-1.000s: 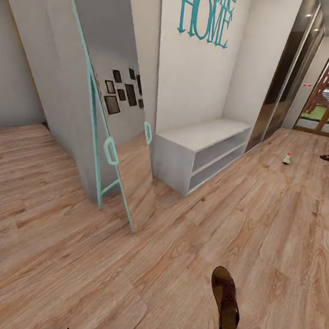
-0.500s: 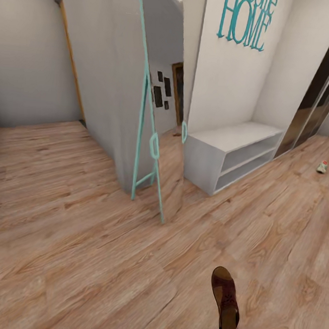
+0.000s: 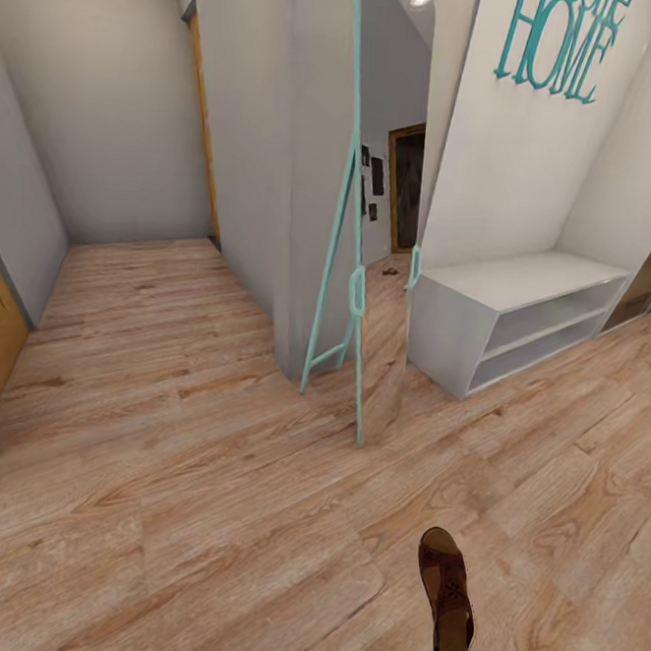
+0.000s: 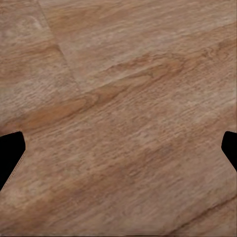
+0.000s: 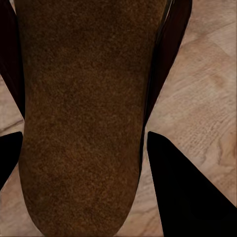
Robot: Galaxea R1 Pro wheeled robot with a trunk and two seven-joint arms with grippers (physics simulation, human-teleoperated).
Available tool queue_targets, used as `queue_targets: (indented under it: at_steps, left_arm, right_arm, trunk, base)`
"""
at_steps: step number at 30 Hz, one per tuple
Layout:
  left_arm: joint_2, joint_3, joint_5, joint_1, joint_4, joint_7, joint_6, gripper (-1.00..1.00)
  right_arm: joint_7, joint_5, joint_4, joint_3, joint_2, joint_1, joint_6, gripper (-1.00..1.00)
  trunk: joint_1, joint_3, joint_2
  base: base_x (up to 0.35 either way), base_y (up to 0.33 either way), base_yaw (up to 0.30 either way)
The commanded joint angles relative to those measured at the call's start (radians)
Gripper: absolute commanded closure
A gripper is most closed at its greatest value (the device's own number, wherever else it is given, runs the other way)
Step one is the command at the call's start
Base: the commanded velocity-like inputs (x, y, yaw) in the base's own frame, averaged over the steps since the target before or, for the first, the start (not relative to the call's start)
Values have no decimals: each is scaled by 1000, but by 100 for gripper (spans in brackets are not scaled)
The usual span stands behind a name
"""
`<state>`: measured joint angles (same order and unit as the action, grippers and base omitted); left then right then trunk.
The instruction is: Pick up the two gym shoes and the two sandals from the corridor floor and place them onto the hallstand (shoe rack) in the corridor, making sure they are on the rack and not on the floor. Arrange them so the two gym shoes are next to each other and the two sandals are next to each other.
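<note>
One sandal (image 3: 445, 598) clamped in right gripper (image 5: 84, 148) (above floor (image 3: 202, 492)).

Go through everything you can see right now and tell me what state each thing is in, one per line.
sandal: held off the floor in the right gripper, toe pointing forward
left gripper: open, nothing between its fingers
white bench: both open shelves bare
standing mirror: upright, leaning at the wall corner
floor: bare wood planks
</note>
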<state>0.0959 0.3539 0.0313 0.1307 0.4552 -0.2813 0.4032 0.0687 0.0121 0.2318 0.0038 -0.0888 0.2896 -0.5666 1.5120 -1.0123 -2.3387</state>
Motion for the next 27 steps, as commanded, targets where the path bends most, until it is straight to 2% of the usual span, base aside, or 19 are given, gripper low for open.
queue_targets:
  at_steps: [1, 10, 25, 27]
  left_arm:
    - [-1, 9, 3, 1, -1, -9, 2, -100]
    - [-1, 10, 3, 1, -1, -9, 2, -100]
    - [-1, 10, 4, 1, -1, -9, 2, -100]
    - [-1, 10, 4, 1, -1, -9, 2, -100]
  right_arm:
    - [3, -1, 0, 1, 0, 0, -3, 100]
    - [3, -1, 0, 1, 0, 0, -3, 100]
    - [3, -1, 0, 1, 0, 0, -3, 100]
    - [3, -1, 0, 1, 0, 0, -3, 100]
  trunk:
    - [0, -1, 0]
    - [0, -1, 0]
    - [-58, 46, 105]
    - [-58, 46, 105]
  base:
    - [-1, 1, 278]
    - [0, 0, 278]
    - [0, 0, 278]
    - [0, 0, 278]
